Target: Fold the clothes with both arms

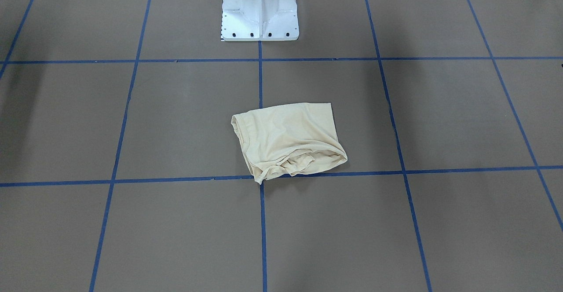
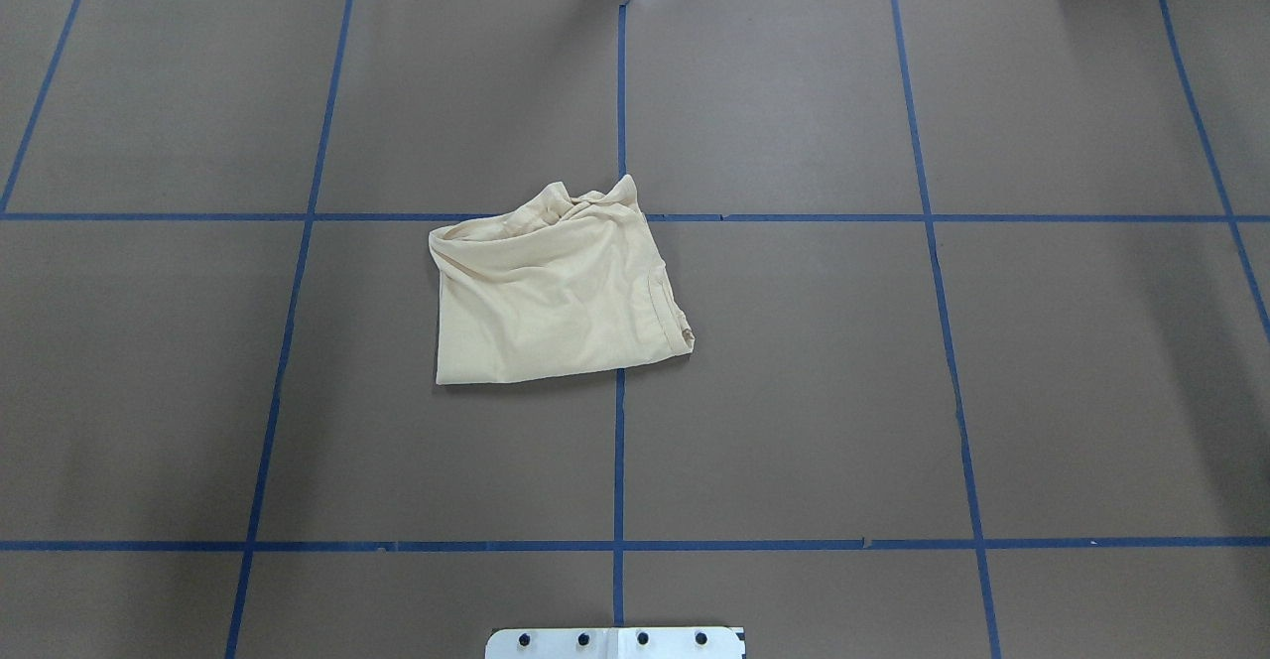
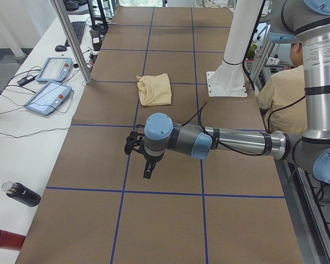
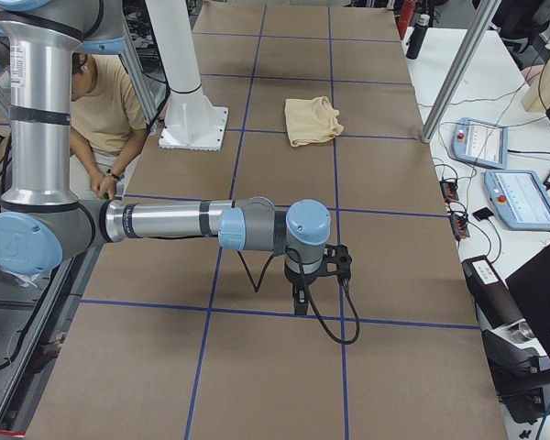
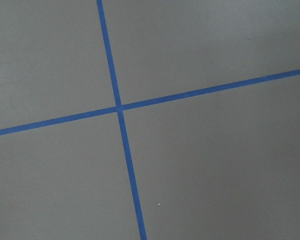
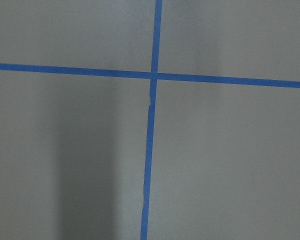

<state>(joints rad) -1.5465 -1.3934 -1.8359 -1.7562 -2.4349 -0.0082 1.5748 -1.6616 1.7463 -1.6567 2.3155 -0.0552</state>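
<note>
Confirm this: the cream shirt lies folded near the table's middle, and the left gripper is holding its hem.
Wrong on the gripper. The shirt lies folded near the middle of the table, but the left gripper is not on its hem: the exterior left view shows it over bare table, apart from the shirt.

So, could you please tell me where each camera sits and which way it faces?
Front-facing: across the table, facing the robot; shirt, white pedestal; no arms.
Overhead: behind the robot, looking forward and down; same shirt, pedestal edge; no arms.
Exterior left: table's left end, looking along it; left arm near.
Exterior right: opposite end; right arm near.
Left wrist: down on a tape cross; no robot parts.
Right wrist: likewise, another tape cross.
Shared: both side views show shirt and pedestal.
</note>
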